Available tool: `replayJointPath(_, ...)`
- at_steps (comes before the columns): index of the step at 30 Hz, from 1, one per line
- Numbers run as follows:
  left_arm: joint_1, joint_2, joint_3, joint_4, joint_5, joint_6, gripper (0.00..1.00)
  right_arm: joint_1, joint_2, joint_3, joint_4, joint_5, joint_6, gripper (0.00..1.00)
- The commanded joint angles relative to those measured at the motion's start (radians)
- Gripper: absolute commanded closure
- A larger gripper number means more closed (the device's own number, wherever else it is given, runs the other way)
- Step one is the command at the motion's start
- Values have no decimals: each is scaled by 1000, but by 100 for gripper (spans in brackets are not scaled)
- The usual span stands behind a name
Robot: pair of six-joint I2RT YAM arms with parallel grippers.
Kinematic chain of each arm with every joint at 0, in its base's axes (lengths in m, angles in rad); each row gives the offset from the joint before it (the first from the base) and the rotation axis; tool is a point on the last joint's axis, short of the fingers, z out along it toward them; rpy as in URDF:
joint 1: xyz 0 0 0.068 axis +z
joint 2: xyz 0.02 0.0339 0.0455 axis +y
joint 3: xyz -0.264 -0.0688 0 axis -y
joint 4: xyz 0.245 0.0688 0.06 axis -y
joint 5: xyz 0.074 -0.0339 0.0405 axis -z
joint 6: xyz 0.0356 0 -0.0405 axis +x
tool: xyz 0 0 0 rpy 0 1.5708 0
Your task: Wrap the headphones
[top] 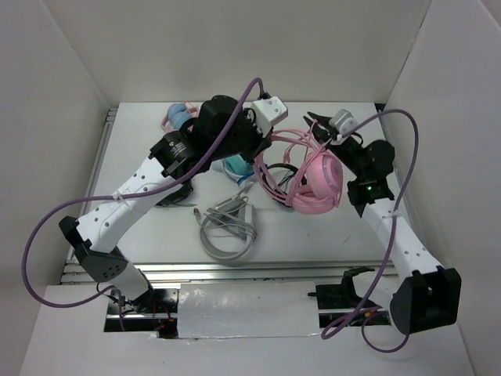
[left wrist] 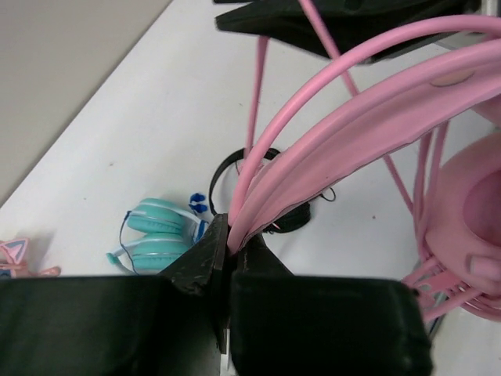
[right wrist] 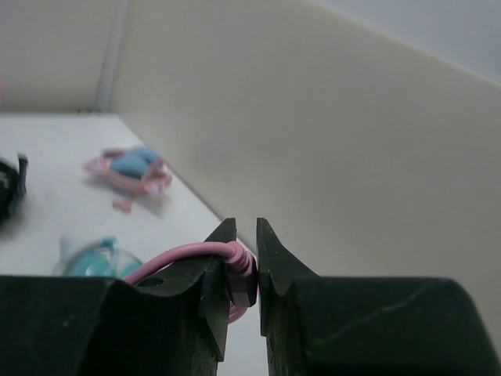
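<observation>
The large pink headphones hang above the table at centre right, cups down. My left gripper is shut on the pink headband, pinched between the fingertips in the left wrist view. One pink cup shows at the right there. The thin pink cable loops in several strands between headband and cups. My right gripper is above and behind the headphones, closing on a loop of the cable. Its black fingers show at the top of the left wrist view.
Teal headphones and a black on-ear pair lie under the left gripper. A grey pair with coiled cable lies nearer the front. A smaller pink pair with blue cups sits at the back left. White walls enclose the table.
</observation>
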State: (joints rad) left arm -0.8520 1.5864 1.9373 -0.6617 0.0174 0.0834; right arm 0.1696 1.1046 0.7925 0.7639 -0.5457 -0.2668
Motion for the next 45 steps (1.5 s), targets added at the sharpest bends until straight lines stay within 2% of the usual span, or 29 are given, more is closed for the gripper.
replayJointPath(1,-1,27,-29,-116,-4,39,100,-51,-60,247,-588,-129,-320,78)
replayJointPath(2,-1,33,-38,-116,-13,52,100,-58,-57,270,-723,-141,-403,77)
replayJointPath(4,-13,47,-44,-119,-11,84,100,-61,-54,321,-835,-183,-471,77)
replayJointPath(5,-19,55,-49,-116,-61,94,100,-58,-52,341,-954,-181,-555,78)
replayJointPath(9,-50,69,-69,-113,-172,139,100,-35,-31,473,-1250,-172,-731,79)
replayJointPath(13,-55,86,-46,-122,-276,157,100,-27,-51,501,-1324,-122,-746,85)
replayJointPath(16,-80,101,-47,-104,-422,164,100,-10,-61,524,-1359,-51,-739,87)
replayJointPath(17,-87,116,-47,-99,-512,161,100,-2,-60,546,-1403,-19,-744,88)
replayJointPath(24,-114,242,67,-105,-876,101,100,79,79,706,-1615,91,-706,92)
replayJointPath(25,-114,273,106,-117,-902,78,100,96,93,724,-1632,101,-662,92)
replayJointPath(27,-114,291,109,-86,-1058,69,100,108,144,780,-1664,110,-643,92)
replayJointPath(29,-114,316,106,-62,-1125,79,100,119,165,809,-1651,93,-568,91)
replayJointPath(32,-114,339,100,-23,-1195,88,100,125,181,824,-1548,58,-386,81)
replayJointPath(33,-114,348,101,-4,-1220,88,100,125,185,832,-1533,35,-353,77)
replayJointPath(35,-114,369,117,5,-1264,78,100,123,199,887,-1554,-49,-318,73)
replayJointPath(37,-111,383,144,7,-1287,40,100,123,234,962,-1549,-86,-147,69)
replayJointPath(39,-110,391,172,-6,-1286,6,100,120,306,1039,-1598,-143,-40,71)
replayJointPath(41,-110,405,230,-39,-1271,-51,100,123,369,1132,-1681,-234,-3,76)
replayJointPath(45,-108,396,288,-64,-1249,-181,100,145,360,1064,-1560,-301,136,83)
